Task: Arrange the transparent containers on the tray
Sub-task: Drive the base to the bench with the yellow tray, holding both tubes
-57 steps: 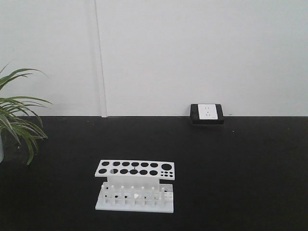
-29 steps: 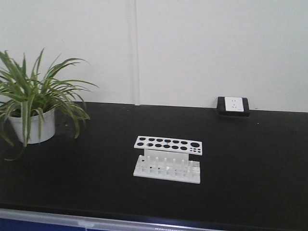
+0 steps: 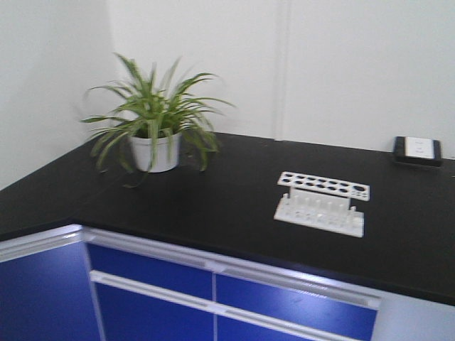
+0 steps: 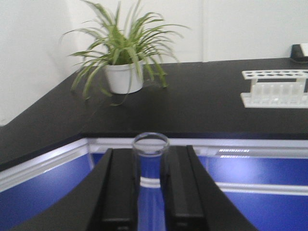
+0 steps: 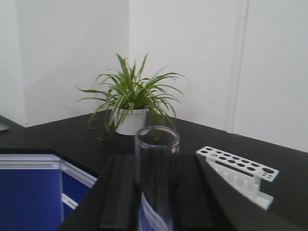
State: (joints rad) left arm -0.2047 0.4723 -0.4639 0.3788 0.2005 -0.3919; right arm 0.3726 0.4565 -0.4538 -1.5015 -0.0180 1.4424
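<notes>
- The thin glass tube stands up straight with its open mouth on top. The left claw is clenched on it, with one black finger on each side.
- The wide glass tube stands up too, mouth on top. The right claw is grasping it the same way.
- Both tubes are up in the air, not on the table.
- I think both are light, hard and very smooth, so they may slip. Glass breaks, so a hard squeeze or a bump could crack them.
- The best place to hold is the straight side, a bit under the rim. The squeeze should be soft but firm, and the tubes should stay upright.
- The white rack with holes sits on the table, well apart from both tubes. I see no tubes in it.
- A green plant in a white pot stands near the table's corner.
- Blue cupboard doors are under the table.
- I cannot see a tray.
</notes>
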